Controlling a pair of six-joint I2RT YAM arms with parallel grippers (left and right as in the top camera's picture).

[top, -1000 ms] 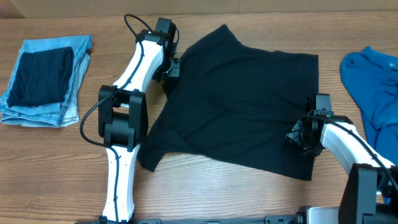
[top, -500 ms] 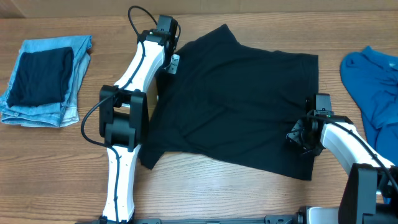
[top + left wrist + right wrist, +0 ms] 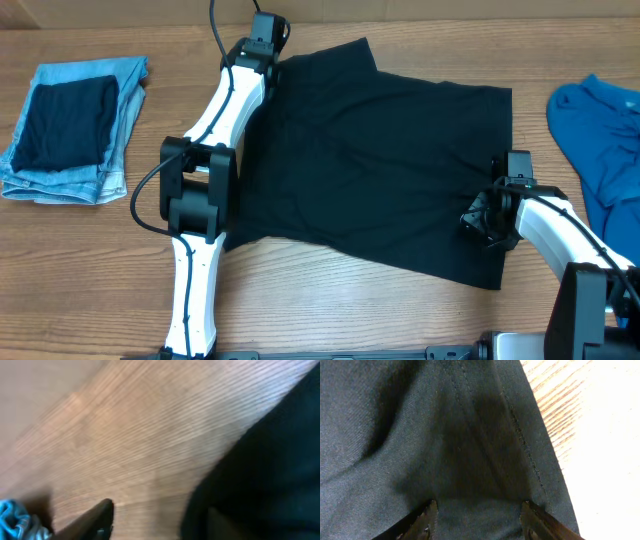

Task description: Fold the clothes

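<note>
Our left gripper (image 3: 157, 512) stands jaws apart, the black T-shirt (image 3: 380, 160) just to its right, stretching toward our right gripper (image 3: 480, 520), whose parted jaws are both over the cloth, inside its edge.

Table (image 3: 350, 310): light brown wood with fine straight grain, filling almost the whole overhead view.
Far edge: a paler tan strip (image 3: 450, 10); wall or floor, cannot tell.
Left side: folded light-blue jeans (image 3: 125, 90), a dark folded cloth (image 3: 65, 125) lying on top.
Right side: bright blue garment (image 3: 600, 140), rumpled, cut off by the frame.
Light: even, with soft shadows; bare wood glares white in the right wrist view.
</note>
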